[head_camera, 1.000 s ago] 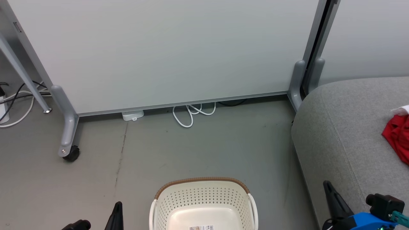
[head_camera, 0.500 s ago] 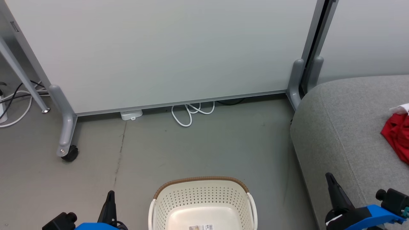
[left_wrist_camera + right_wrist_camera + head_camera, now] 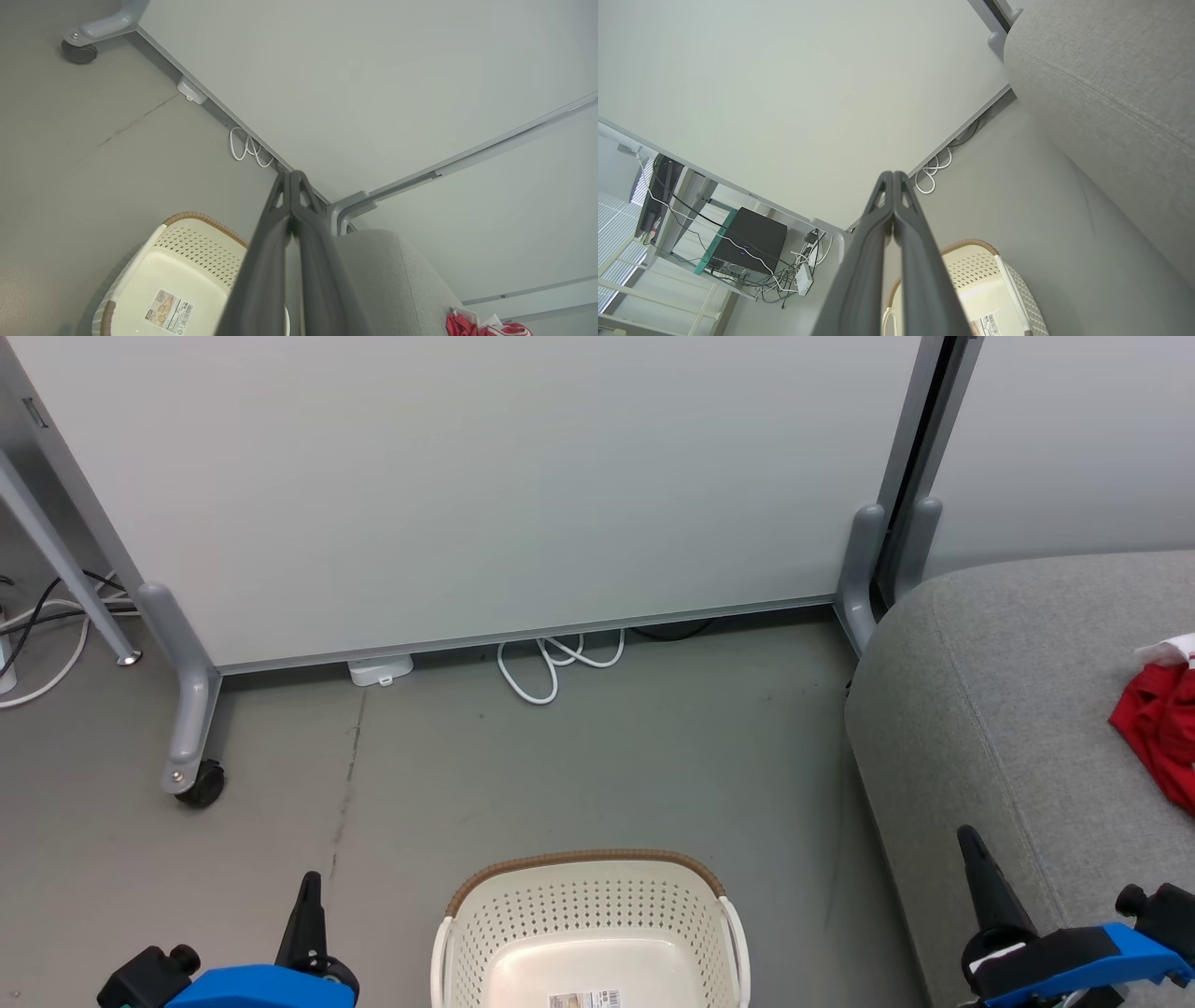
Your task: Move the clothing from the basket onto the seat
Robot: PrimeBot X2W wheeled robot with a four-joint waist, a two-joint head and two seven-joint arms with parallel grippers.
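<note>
We find the left end effector (image 3: pixel 306 896) and right end effector (image 3: pixel 976 863) fully closed, empty. The basket (image 3: pixel 583 857) sits between them; the clothing (image 3: pixel 1158 728) lies on the seat (image 3: pixel 990 709), right of the right end effector.

The right gripper (image 3: pixel 893 178) is pressing its two dark fingers (image 3: pixel 864 270) together. Near them the cream basket (image 3: pixel 971 275) is standing on the grey floor (image 3: pixel 971 205), and the grey seat (image 3: pixel 1101 93) is rising just right of it. Far off, a white cable (image 3: pixel 930 176) is lying under the pale panel (image 3: pixel 784 93).
</note>
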